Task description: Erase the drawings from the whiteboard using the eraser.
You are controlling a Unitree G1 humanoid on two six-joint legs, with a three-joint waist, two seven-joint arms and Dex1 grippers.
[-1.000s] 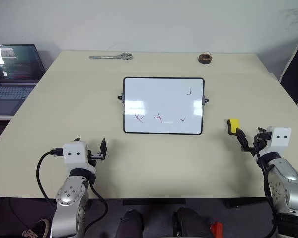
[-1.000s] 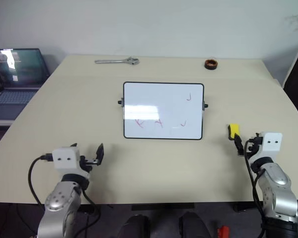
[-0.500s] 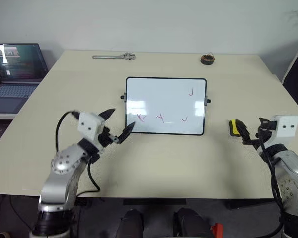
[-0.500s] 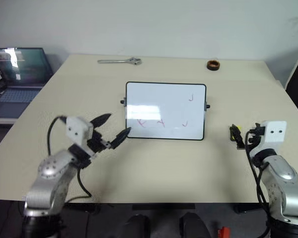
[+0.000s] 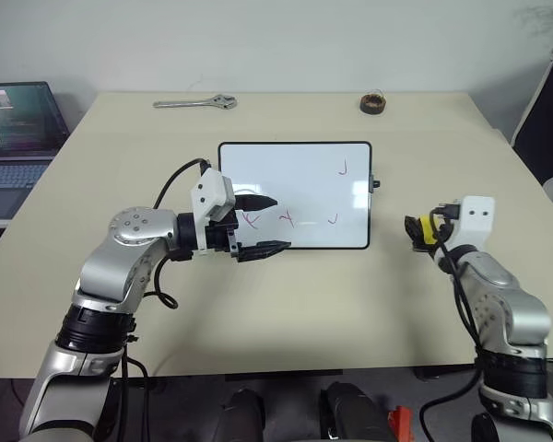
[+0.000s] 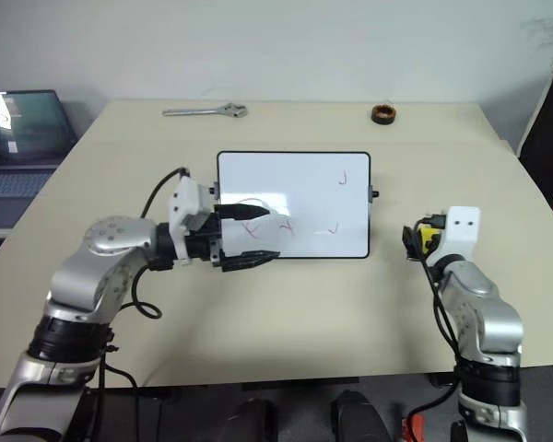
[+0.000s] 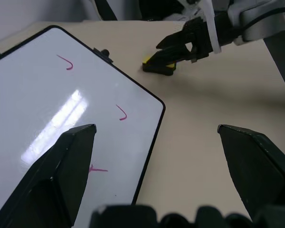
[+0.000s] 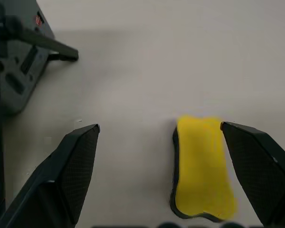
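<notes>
So basically nothing was done yet at this point. All the drawings (image 5: 288, 218) were on the whiteboard (image 5: 295, 193) untouched: I counted four red squiggles, three in a row along the edge nearest the robot and one up toward the far right corner. The board lay flat in the middle of the desk (image 5: 286, 304).

The eraser (image 8: 202, 173) was sitting on the desk off to the right of the board, yellow side up, not picked up. The right claw (image 8: 168, 180) was spread wide open and lined up right over it. In the right wrist view the eraser sat between the two fingers, closer to one of them, and as far as I could tell neither finger was touching it, though that's hard to call from this angle. So the grab was the next thing, then the actual wiping, which is the whole job.

The left claw (image 5: 258, 226) was also wide open and held nothing. It hovered over the near left corner of the whiteboard, one finger over the white surface and the other out past the near edge, pointing across toward the right side. My guess was it was going to steady the board
</notes>
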